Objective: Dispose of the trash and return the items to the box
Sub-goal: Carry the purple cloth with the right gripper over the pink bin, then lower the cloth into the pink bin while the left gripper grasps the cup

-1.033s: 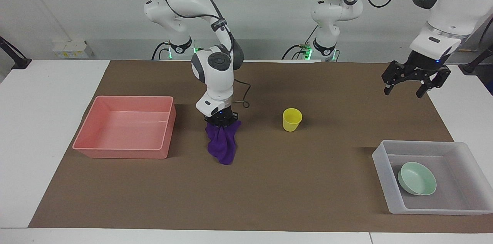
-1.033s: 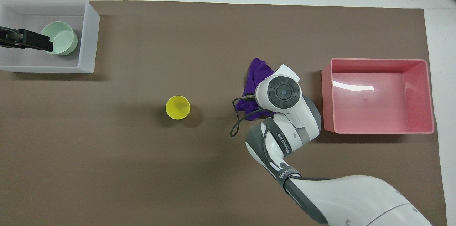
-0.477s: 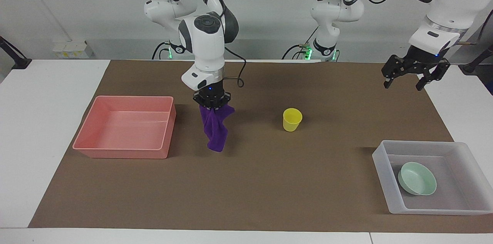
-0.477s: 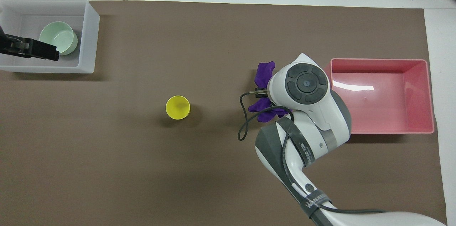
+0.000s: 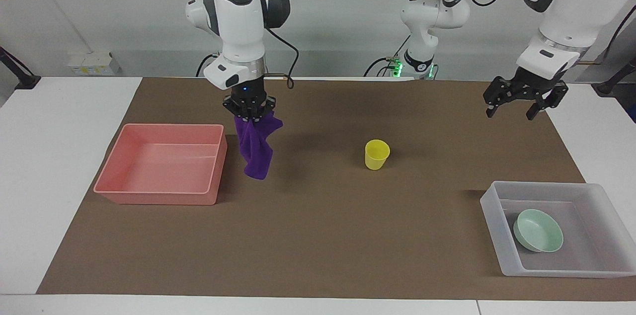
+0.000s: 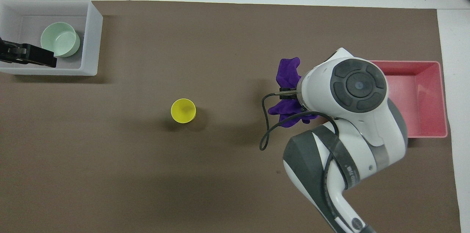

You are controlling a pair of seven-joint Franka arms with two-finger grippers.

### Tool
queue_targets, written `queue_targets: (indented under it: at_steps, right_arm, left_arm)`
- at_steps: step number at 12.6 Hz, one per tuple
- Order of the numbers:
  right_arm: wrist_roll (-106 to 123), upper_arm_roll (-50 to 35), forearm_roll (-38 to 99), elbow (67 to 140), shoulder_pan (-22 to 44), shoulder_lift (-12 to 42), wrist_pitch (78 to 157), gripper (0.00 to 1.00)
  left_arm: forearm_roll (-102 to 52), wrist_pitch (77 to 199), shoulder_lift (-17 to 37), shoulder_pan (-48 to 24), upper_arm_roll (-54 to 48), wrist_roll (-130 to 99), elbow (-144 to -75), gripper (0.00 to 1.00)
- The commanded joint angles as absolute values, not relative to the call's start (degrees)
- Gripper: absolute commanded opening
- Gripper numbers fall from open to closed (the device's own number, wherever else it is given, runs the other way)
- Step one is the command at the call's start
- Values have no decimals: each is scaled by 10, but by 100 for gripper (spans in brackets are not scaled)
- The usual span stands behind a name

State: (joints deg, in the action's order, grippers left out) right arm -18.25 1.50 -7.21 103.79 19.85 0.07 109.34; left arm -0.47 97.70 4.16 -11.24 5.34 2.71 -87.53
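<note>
My right gripper (image 5: 250, 117) is shut on the purple cloth, the trash (image 5: 256, 148), which hangs down from it in the air beside the pink tray (image 5: 164, 163). From overhead the arm's wrist covers the gripper, and only folds of the trash (image 6: 288, 75) stick out. The yellow cup (image 5: 377, 154) (image 6: 183, 110) stands upright mid-mat. The mint-green bowl (image 5: 538, 230) (image 6: 60, 39) lies in the translucent box (image 5: 489, 205) (image 6: 91, 42). My left gripper (image 5: 510, 112) (image 6: 27, 53) hangs open and empty above the mat at the left arm's end.
A brown mat (image 5: 348, 235) covers most of the white table. The pink tray (image 6: 422, 97) holds nothing and sits at the right arm's end. A black cable (image 6: 266, 130) loops off the right wrist.
The right gripper has risen and moved toward the pink tray, lifting the purple cloth clear of the mat. The left gripper has drifted slightly toward the table's middle.
</note>
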Motion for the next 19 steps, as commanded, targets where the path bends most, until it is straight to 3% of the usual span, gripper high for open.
queue_targets:
  at_steps: [1, 5, 9, 15, 19]
  right_arm:
    - [-100, 11, -74, 1015, 150, -8, 1057, 0]
    - [28, 13, -44, 1024, 58, -22, 1041, 0]
    - [113, 13, -33, 1079, -21, -34, 1076, 0]
    - [130, 13, -33, 1194, -60, -11, 1229, 0]
    - [124, 13, -33, 1220, -61, 11, 1273, 0]
  left_arm:
    - [-1, 1048, -1, -171, 64, -16, -968, 100]
    - [-1, 1144, 4, -254, 62, -106, -1059, 100]
    - [-1, 1281, 18, -299, 62, -139, -1166, 100]
    - [-1, 1409, 33, -302, 61, -134, -1260, 100]
    - [-1, 1439, 61, -322, 61, -139, -1274, 98]
